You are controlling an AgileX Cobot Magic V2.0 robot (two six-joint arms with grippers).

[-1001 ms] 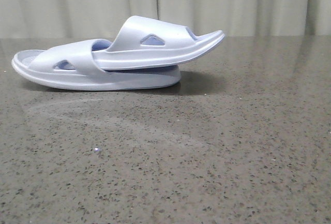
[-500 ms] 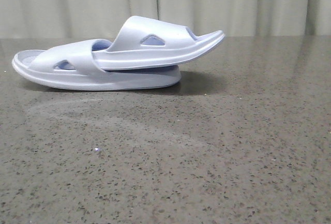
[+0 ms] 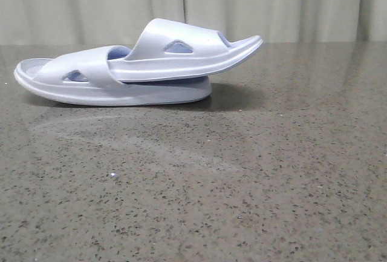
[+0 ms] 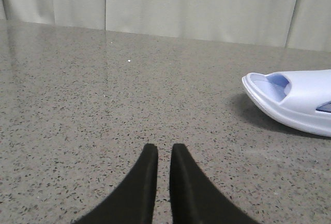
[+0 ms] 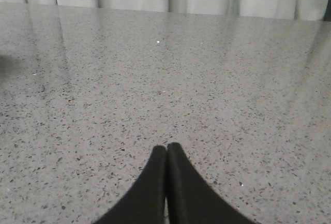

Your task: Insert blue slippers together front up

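Note:
The two blue slippers lie at the back left of the table in the front view. The lower slipper (image 3: 91, 86) rests flat on its sole. The upper slipper (image 3: 181, 50) is pushed under the lower one's strap, and its free end sticks up to the right. The end of one slipper (image 4: 295, 102) also shows in the left wrist view. My left gripper (image 4: 164, 149) is empty, its fingers nearly together with a thin gap, well apart from the slipper. My right gripper (image 5: 166, 147) is shut and empty over bare table. Neither gripper shows in the front view.
The dark speckled stone table (image 3: 242, 183) stretches to the front and right of the slippers. A pale curtain (image 3: 272, 2) hangs behind the table's far edge.

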